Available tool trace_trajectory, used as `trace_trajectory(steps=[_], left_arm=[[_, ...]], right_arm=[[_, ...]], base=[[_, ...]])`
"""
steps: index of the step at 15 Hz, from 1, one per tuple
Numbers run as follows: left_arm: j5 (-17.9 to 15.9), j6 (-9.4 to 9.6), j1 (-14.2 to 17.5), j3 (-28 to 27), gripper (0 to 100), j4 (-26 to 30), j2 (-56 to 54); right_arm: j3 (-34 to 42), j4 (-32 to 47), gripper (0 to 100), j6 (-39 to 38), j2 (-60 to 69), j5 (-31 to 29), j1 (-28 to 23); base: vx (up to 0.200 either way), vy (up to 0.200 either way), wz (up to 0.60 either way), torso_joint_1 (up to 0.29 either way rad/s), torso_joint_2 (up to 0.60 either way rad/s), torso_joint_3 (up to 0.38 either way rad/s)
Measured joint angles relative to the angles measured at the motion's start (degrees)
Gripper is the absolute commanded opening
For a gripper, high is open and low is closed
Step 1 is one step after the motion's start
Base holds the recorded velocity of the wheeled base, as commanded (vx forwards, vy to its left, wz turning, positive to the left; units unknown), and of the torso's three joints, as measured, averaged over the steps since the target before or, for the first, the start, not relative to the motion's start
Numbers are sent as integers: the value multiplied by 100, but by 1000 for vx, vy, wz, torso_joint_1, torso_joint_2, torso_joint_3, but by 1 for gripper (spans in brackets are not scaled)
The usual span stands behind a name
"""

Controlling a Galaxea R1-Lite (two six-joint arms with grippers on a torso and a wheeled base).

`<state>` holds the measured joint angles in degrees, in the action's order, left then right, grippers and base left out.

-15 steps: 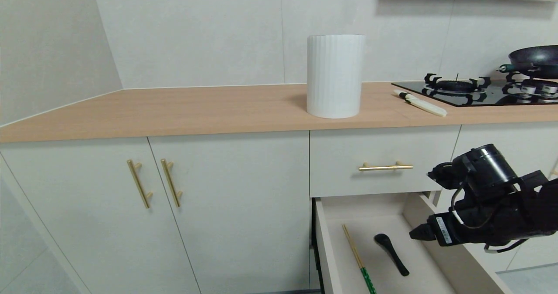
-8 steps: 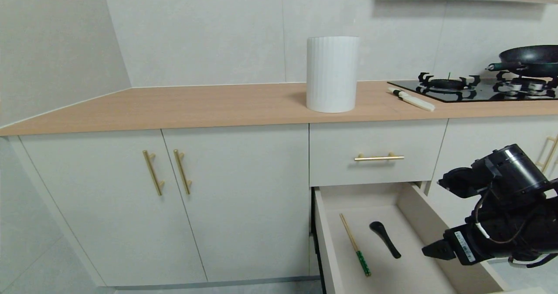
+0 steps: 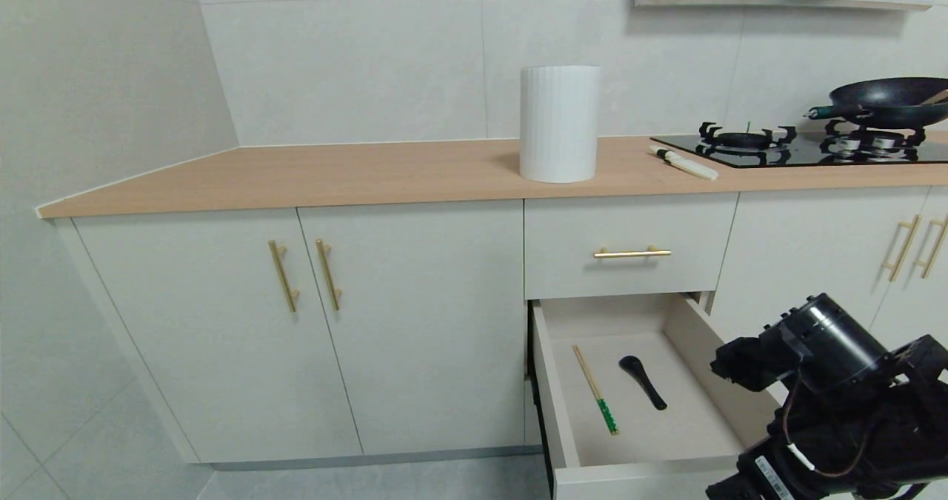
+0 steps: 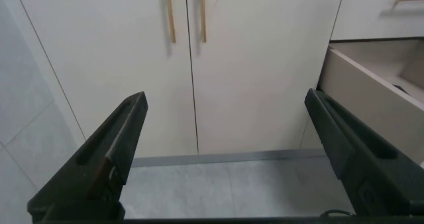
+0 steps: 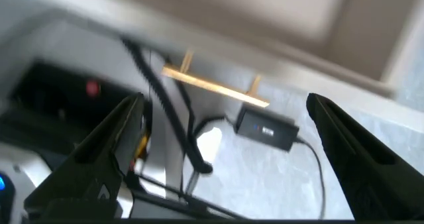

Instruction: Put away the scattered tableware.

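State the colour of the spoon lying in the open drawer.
Black. The spoon shows best in the head view.

We read no text, number or sign anywhere. One white sticker [image 3: 770, 476] low in the head view carries dark print, too small for us to make out. Drawer fronts, doors and the tabletop items show no print we can read.
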<state>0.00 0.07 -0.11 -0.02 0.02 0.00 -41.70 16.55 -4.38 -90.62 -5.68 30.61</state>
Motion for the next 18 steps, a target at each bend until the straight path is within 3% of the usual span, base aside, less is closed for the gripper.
trace_trajectory(steps=[8, 18], left_arm=[[0, 0, 0, 2, 100, -2, 0], [0, 0, 0, 2, 100, -2, 0]], right_arm=[[-51, -39, 100, -156, -1309, -37, 306], [-958, -46, 100, -1335, -2164, -234, -286]], base=[[0, 0, 0, 0, 0, 0], [0, 0, 0, 0, 0, 0]])
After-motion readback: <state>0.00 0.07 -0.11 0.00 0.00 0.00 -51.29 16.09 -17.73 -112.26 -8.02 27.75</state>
